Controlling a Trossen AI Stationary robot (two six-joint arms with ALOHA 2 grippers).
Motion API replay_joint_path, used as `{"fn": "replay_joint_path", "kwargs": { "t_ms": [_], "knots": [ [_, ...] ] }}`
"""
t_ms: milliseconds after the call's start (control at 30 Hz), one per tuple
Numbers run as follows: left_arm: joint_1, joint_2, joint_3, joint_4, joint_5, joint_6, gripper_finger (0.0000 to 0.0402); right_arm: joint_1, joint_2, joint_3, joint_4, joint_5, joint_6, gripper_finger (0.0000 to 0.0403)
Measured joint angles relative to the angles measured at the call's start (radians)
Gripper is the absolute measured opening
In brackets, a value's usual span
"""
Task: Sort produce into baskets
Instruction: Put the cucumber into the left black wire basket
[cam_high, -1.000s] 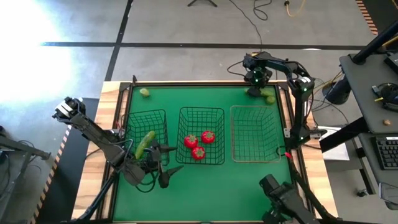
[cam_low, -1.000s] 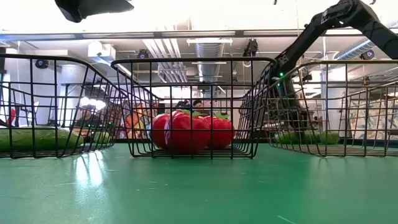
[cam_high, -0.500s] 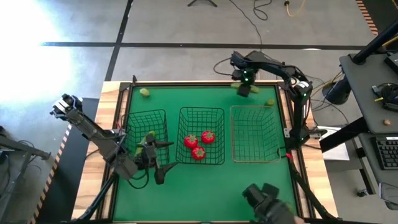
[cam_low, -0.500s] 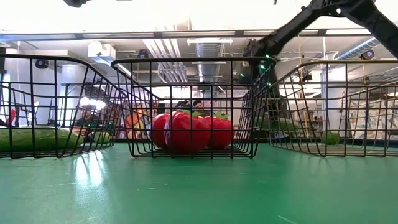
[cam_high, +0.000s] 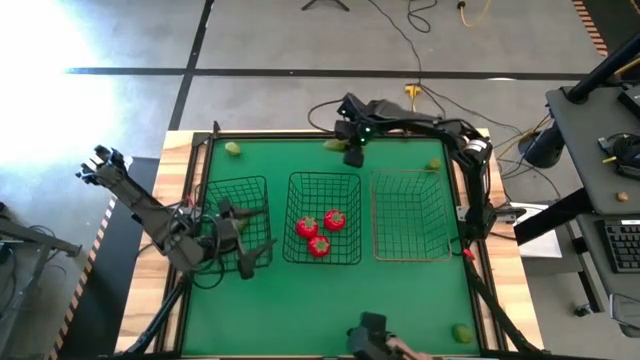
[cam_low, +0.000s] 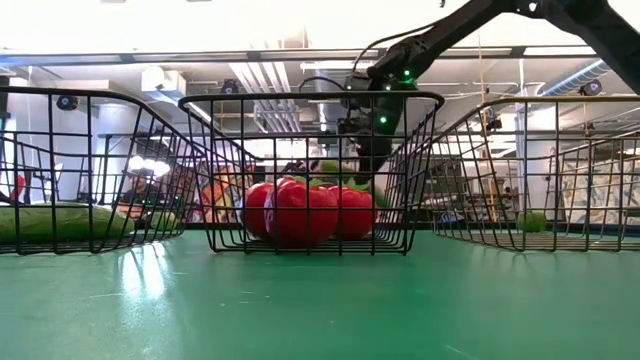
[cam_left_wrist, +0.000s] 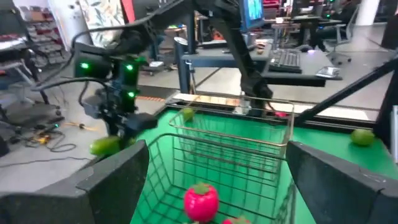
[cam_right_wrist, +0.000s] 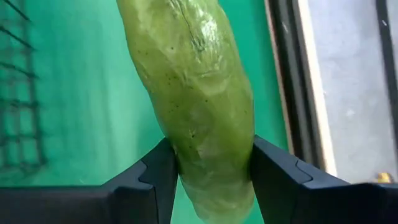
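Note:
My right gripper (cam_high: 352, 150) is over the table's far edge, shut on a long green cucumber (cam_right_wrist: 193, 81), which also shows in the left wrist view (cam_left_wrist: 104, 147). My left gripper (cam_high: 245, 252) is open and empty at the near right corner of the left black basket (cam_high: 232, 190). A second cucumber (cam_low: 60, 220) lies in that basket. Three red tomatoes (cam_high: 318, 232) lie in the middle black basket (cam_high: 323, 180). The tan basket (cam_high: 410, 214) holds nothing. Limes lie on the mat at the far left (cam_high: 232, 148), the far right (cam_high: 434, 164) and the near right corner (cam_high: 462, 332). My right gripper pinches the cucumber between its two fingers (cam_right_wrist: 158, 180), close to one end (cam_right_wrist: 214, 177). The fingers lie across it. The long rest of the cucumber sticks out past the fingertips. It is lifted clear of the mat.
A raised black rim (cam_high: 190, 170) frames the green mat. A dark object (cam_high: 370, 338) sits at the table's near edge. Open mat lies between the baskets and the near edge (cam_high: 330, 300). People show in the room behind the baskets (cam_low: 140, 195).
My right gripper has lifted the cucumber from the far right corner and carried it along the far edge toward the table's left; one lime stays at the far right. My left gripper has drawn back a little toward the left basket. The dark object at the near edge has moved left.

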Motion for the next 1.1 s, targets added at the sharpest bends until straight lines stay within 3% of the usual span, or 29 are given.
{"fn": "replay_joint_path", "kwargs": {
  "t_ms": [300,667,933,1100],
  "knots": [
    [0.118,-0.074,0.000,-0.124,0.044,-0.008,0.0359,0.009,0.109,0.009,0.057,-0.061,0.082,0.0171],
    [0.417,-0.133,0.000,-0.174,0.289,-0.003,0.0359,0.020,0.166,0.084,0.045,-0.088,0.127,0.0280],
    [0.740,-0.089,0.000,-0.168,0.689,0.042,0.0359,0.044,0.079,0.195,-0.106,-0.088,0.119,0.0354],
    [0.970,0.017,0.015,-0.094,0.981,0.113,0.0359,0.097,-0.066,0.181,-0.181,-0.087,0.126,0.0365]
  ]
}}
